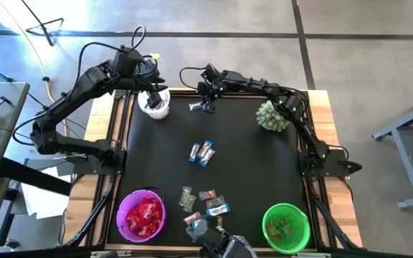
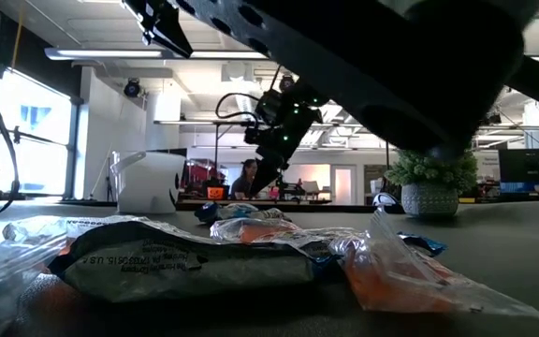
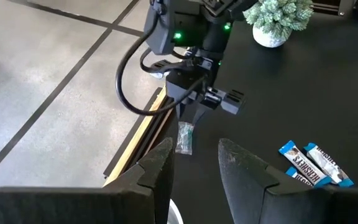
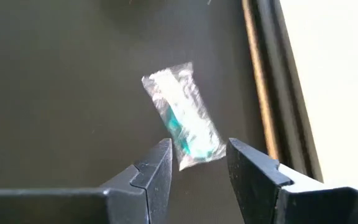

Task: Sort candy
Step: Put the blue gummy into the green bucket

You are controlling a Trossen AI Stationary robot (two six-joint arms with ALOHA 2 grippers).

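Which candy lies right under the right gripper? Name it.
The lone clear-wrapped green candy at the mat's far edge, just beyond the open right gripper; every other loose candy lies mid-mat or nearer.

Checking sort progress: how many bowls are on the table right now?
3. White bowl at the far left under the left gripper, purple bowl near left holding red candy, green bowl near right. None looks hidden.

The black table holds scattered candy, a purple bowl, a green bowl, a white cup and maybe a small plant.
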